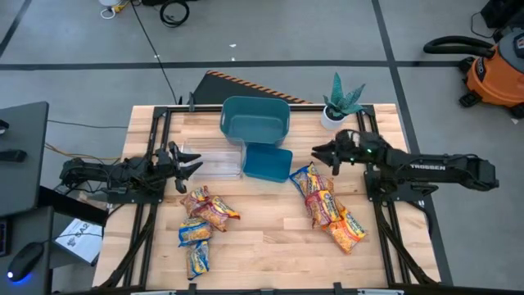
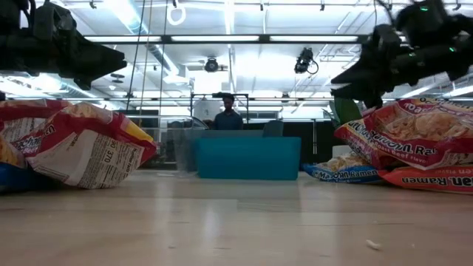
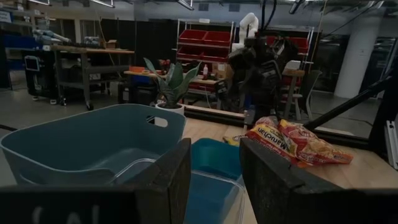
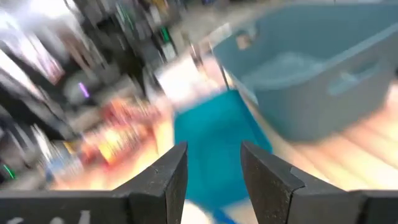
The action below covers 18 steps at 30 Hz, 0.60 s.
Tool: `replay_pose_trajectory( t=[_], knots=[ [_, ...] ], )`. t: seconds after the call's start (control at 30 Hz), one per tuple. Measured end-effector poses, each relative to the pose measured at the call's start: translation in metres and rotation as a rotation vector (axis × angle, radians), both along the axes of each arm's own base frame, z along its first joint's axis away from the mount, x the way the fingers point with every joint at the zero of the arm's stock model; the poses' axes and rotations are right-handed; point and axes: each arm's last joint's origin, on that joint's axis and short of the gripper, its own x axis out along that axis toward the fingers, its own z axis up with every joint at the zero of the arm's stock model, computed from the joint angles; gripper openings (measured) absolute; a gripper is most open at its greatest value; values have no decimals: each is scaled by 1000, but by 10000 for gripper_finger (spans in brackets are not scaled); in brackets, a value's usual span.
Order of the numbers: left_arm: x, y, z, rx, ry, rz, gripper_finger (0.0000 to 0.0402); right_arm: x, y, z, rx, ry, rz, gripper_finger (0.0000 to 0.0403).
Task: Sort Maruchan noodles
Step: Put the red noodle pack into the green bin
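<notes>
Two heaps of Maruchan packets lie flat on the wooden table: a left heap [image 1: 201,223] [image 2: 74,148] of red, orange and blue-and-yellow packets, and a right heap [image 1: 329,205] [image 2: 414,144] [image 3: 295,140]. My left gripper [image 1: 187,164] [image 3: 214,168] hovers open above the table, beside the clear tray [image 1: 214,160] and just beyond the left heap. My right gripper [image 1: 321,152] [image 4: 214,171] hovers open above the far end of the right heap, next to the small teal bin [image 1: 268,162] [image 4: 214,143]. Neither holds a packet.
A larger teal bin [image 1: 255,121] [image 3: 93,146] stands at the table's far middle, with the small teal bin and the clear tray in front of it. A potted plant [image 1: 342,100] sits at the far right corner. Bare wood shows between the heaps. A person [image 2: 228,114] stands far behind.
</notes>
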Motion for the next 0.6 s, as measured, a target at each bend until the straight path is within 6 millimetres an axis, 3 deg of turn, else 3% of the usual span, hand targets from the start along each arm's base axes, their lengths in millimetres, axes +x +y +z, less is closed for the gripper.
replay_pose_trajectory(
  t=[0.3,0.6],
  knots=[
    [-2,0,10,-45,-122,-5,142,56,13,35,-140,209,197,153],
    [-2,0,10,-85,-137,-11,142,109,45,37,-229,385,308,153]
  ],
)
